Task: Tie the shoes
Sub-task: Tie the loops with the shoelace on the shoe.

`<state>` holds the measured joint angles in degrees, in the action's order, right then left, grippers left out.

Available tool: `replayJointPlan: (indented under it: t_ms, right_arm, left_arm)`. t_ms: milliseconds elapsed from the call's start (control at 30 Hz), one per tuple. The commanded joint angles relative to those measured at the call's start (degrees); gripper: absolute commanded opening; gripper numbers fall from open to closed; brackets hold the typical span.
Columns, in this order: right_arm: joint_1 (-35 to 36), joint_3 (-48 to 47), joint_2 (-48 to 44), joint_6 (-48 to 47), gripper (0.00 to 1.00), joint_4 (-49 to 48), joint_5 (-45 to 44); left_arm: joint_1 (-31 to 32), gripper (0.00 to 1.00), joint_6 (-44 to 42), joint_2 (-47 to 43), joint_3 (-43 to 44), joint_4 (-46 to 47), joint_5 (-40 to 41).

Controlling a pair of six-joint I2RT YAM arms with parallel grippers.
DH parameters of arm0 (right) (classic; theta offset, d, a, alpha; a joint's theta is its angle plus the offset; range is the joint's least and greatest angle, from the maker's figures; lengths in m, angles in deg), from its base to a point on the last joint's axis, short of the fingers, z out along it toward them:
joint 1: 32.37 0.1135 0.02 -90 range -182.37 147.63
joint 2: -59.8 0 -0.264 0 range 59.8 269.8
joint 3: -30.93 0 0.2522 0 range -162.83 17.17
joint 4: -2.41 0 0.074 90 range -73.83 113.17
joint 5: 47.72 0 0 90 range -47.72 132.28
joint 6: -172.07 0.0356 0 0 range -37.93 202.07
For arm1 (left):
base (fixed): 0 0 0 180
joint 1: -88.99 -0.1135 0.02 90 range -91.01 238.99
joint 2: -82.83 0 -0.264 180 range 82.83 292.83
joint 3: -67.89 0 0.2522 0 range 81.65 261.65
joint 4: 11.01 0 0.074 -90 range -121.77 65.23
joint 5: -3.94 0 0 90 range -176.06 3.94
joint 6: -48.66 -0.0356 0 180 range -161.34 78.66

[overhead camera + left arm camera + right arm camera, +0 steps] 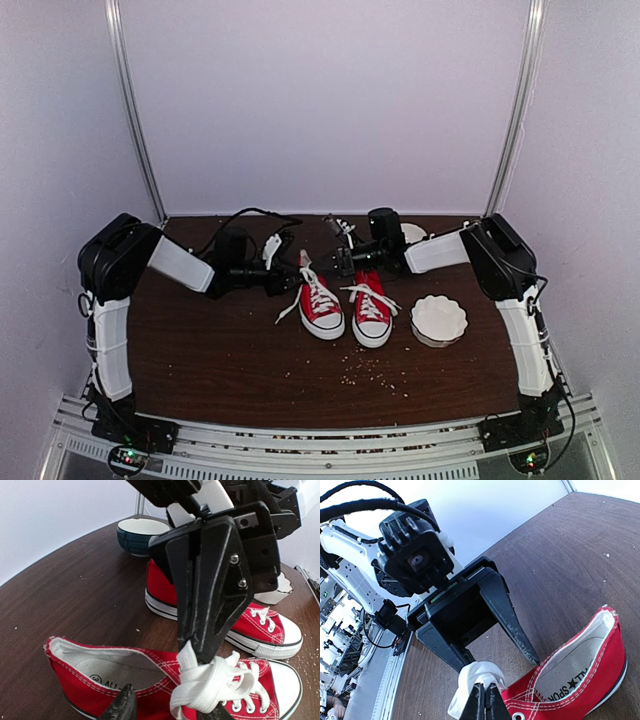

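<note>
The left red canvas sneaker with white toe cap (322, 308) stands midway on the dark wooden desk (220, 350), beside its mate (371, 320). The jaws of the right gripper (483, 701) are clamped on its white lace (210, 680), likely to hold the loop. The jaws of the left gripper (501, 664) stand apart astride that lace.

Black print is showing on the white insole (570, 672) of a red sneaker (605, 675), reading "ALL" above a star and "SPOR", the remainder running out of view.
</note>
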<state>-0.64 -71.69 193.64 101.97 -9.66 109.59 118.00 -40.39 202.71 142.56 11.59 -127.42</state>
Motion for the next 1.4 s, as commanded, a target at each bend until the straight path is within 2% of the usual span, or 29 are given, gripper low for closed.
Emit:
replayJointPlan:
  t_ms: [0, 167, 433, 600, 700, 867, 1067, 1367]
  right_arm:
    - [-0.26, 0.84, -0.77, 0.45, 0.0, -2.38, 0.03]
    - [-0.26, 0.64, -1.01, -0.54, 0.0, -0.17, -1.19]
    - [0.63, 3.32, -3.82, -5.05, 0.0, 5.59, -5.22]
    - [1.18, 6.19, -4.73, -1.94, 0.0, 1.81, -6.78]
    - [1.68, 8.23, -5.03, 0.42, 0.0, -1.84, -6.98]
    - [2.16, 10.38, -5.94, 2.16, 0.0, -5.02, -8.37]
    - [2.72, 10.81, -5.76, 2.86, 0.0, -6.01, -8.94]
    - [2.73, 9.99, -5.27, 2.78, 0.0, -5.4, -8.95]
  left_arm:
    - [0.05, 0.44, -2.05, -3.65, -1.63, -0.37, 2.62]
    - [0.72, 0.53, -4.2, -7.56, -6.99, 0.7, 4.59]
    - [2.75, 0.52, -3.68, -12.8, -12.3, -0.91, 10.97]
    - [7.8, 0.5, -0.65, -14.52, -14.82, 0.03, 18.0]
    - [8.25, 0.51, 3.75, -14.48, -16.77, 3.68, 21.68]
    - [9.43, 0.54, 6.86, -13.3, -16.57, 4.31, 25.43]
    - [10.25, 0.54, 8.6, -10.02, -14.6, 7.23, 22.76]
    - [10.77, 0.38, 8.3, -6.58, -12.32, 8.4, 18.66]
